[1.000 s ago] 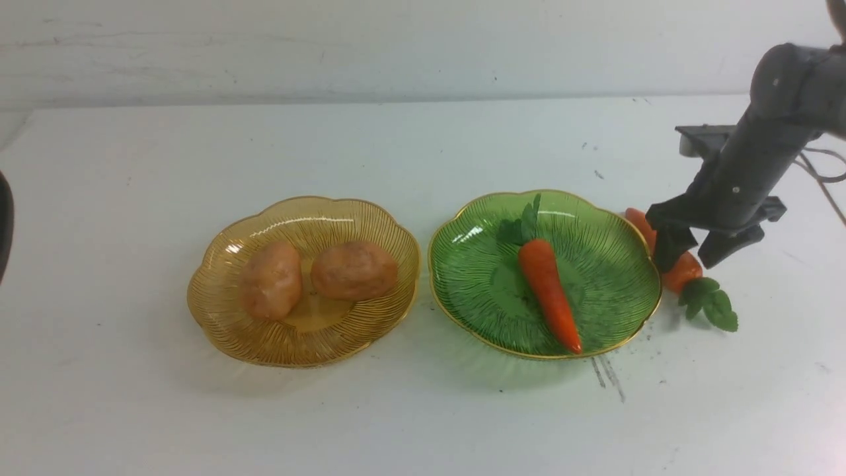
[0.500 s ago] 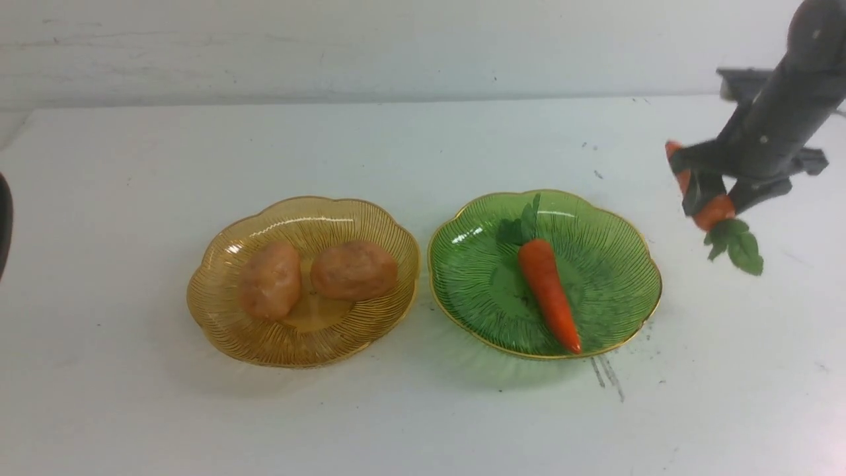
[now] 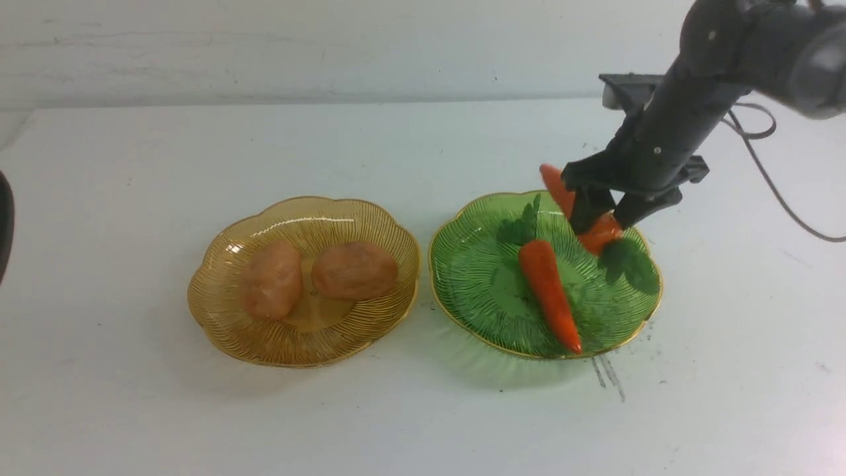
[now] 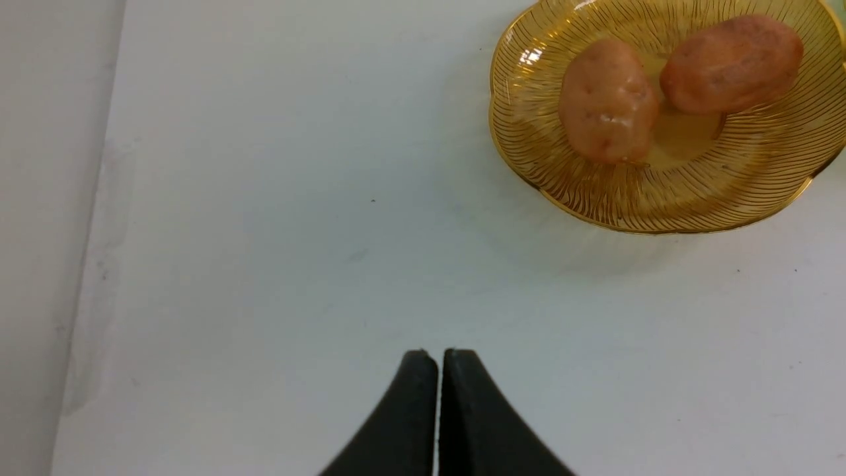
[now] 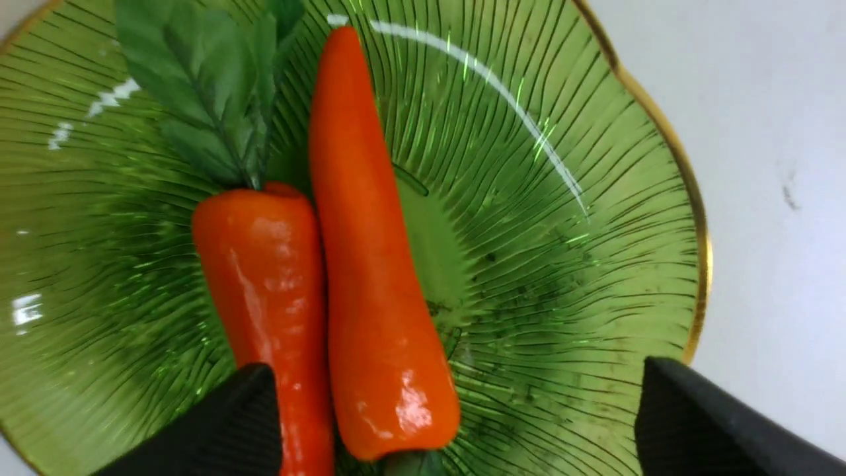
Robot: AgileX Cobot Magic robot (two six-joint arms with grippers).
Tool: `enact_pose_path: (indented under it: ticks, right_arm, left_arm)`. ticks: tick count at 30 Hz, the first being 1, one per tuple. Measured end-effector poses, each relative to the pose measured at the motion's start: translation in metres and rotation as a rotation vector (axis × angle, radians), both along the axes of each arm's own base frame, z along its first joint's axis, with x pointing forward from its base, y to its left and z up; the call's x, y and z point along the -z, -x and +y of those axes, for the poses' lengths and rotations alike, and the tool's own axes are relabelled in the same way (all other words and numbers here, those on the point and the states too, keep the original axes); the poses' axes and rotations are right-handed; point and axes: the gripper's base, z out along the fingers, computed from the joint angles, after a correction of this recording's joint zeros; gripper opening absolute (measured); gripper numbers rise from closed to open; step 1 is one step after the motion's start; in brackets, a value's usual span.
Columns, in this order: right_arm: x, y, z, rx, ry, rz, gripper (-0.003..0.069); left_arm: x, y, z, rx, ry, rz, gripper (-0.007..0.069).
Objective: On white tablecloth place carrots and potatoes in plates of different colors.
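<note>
On the white tablecloth the amber plate holds two potatoes. The green plate holds one carrot. My right gripper hangs over that plate's back right, jaws spread. A second carrot sits between them, tip toward the back rim, leaves over the plate. In the right wrist view the gripper is open: this carrot is beside the other carrot and clear of the right finger. My left gripper is shut and empty, away from the amber plate.
The two plates stand side by side, nearly touching, in the middle of the cloth. Dark scuff marks lie in front of the green plate. A pale wall runs along the back. My left arm only shows at the far left edge.
My right gripper lifted the second carrot from the cloth right of the green plate and carried it left over the plate. Its jaws now stand open around it. The left arm has not moved.
</note>
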Motion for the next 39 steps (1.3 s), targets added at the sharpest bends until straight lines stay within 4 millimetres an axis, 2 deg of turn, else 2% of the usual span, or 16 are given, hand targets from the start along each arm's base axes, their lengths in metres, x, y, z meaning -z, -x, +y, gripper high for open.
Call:
enact_pose_path:
  ticks: [2,3,5,8,9,10,11,13,14,17,19,21,24,27,33,39]
  right_arm:
    - [-0.025,0.009,-0.004,0.000,0.002,-0.055,0.0666]
    - [-0.049,0.020,-0.008,0.000,0.007,-0.107,0.0643]
    - [-0.109,0.054,-0.021,0.008,0.031,-0.251,0.0535]
    - [-0.167,0.106,-0.039,0.046,0.048,-0.404,0.0370]
    - [-0.183,0.127,-0.046,0.067,0.055,-0.449,0.0293]
    - [-0.189,0.139,-0.051,0.079,0.059,-0.468,0.0230]
    - [-0.205,0.169,-0.060,0.106,0.056,-0.521,0.0136]
    - [-0.213,0.210,-0.072,0.137,0.050,-0.594,0.0038]
    - [-0.213,0.240,-0.081,0.155,0.033,-0.691,0.0006]
    - [-0.196,0.294,-0.095,0.168,-0.006,-0.938,-0.0012]
    - [-0.169,0.330,-0.103,0.164,-0.043,-1.100,-0.0014]
    - [-0.130,0.365,-0.109,0.181,-0.135,-1.248,-0.0015]
    - [-0.086,0.401,-0.116,0.233,-0.261,-1.358,-0.0015]
    - [-0.066,0.417,-0.121,0.237,-0.273,-1.430,-0.0015]
    - [-0.062,0.419,-0.121,0.243,-0.285,-1.443,-0.0015]
    - [-0.059,0.418,-0.121,0.244,-0.275,-1.426,-0.0015]
  left_arm:
    - [0.000,0.000,0.000,0.000,0.000,0.000,-0.0004]
    - [0.000,0.000,0.000,0.000,0.000,0.000,-0.0004]
    - [0.000,0.000,0.000,0.000,0.000,0.000,-0.0004]
    - [0.000,0.000,0.000,0.000,0.000,0.000,-0.0004]
    - [0.000,0.000,0.000,0.000,0.000,0.000,-0.0004]
    - [0.000,0.000,0.000,0.000,0.000,0.000,-0.0004]
    - [0.000,0.000,0.000,0.000,0.000,0.000,-0.0004]
    - [0.000,0.000,0.000,-0.001,0.003,-0.004,-0.0004]
    - [-0.001,-0.001,-0.001,-0.002,0.008,-0.010,-0.0004]
    - [-0.001,-0.002,-0.002,0.004,0.023,-0.025,-0.0004]
    - [-0.001,-0.002,-0.003,0.006,0.032,-0.025,-0.0004]
    - [-0.002,-0.002,-0.003,0.010,0.040,-0.027,-0.0004]
    - [-0.001,-0.002,-0.004,0.016,0.050,-0.027,-0.0004]
    - [-0.001,-0.002,-0.005,0.021,0.060,-0.022,-0.0004]
    - [0.003,0.000,-0.007,0.050,0.091,-0.054,-0.0004]
    - [0.030,0.034,0.004,0.112,0.154,-0.209,-0.0004]
